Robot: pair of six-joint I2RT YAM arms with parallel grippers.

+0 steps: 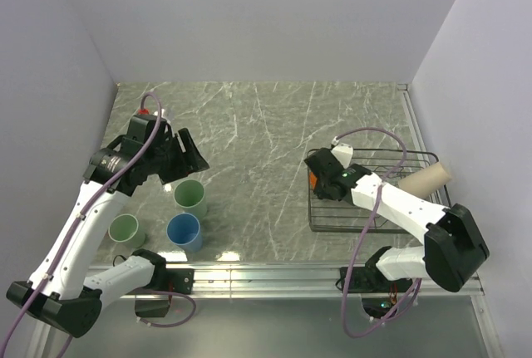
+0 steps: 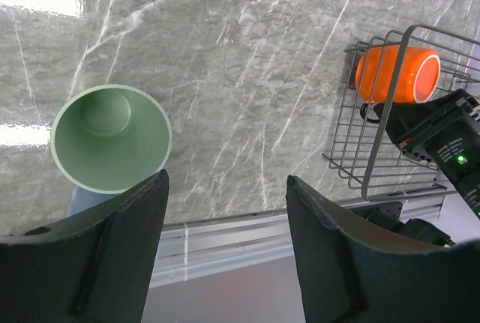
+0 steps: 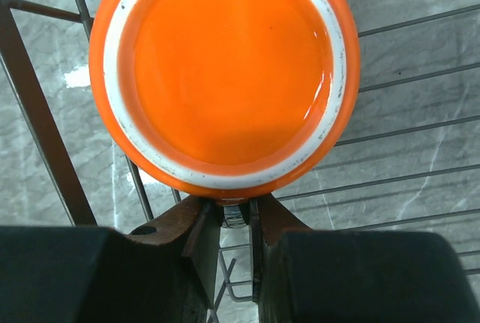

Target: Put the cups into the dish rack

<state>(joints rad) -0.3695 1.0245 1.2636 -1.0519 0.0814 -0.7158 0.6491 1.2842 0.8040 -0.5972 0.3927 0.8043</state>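
We log orange mug (image 3: 225,76) in dish rack (image 3: 41,113), right end effector (image 3: 236,214) clamped on it, label (image 2: 448,143) unreadable, left end effector (image 2: 226,182) apart, green cup (image 2: 111,137).

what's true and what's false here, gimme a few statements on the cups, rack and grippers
1. The mug lies in the rack. True.
2. The left gripper holds a green cup. False: it is open and empty.
3. The blue cup is in the rack. False: it stands on the table, left of the rack.
4. The beige cup lies on its side at the rack's right edge. True.
5. The right gripper is wide open. False: it is closed at the mug.
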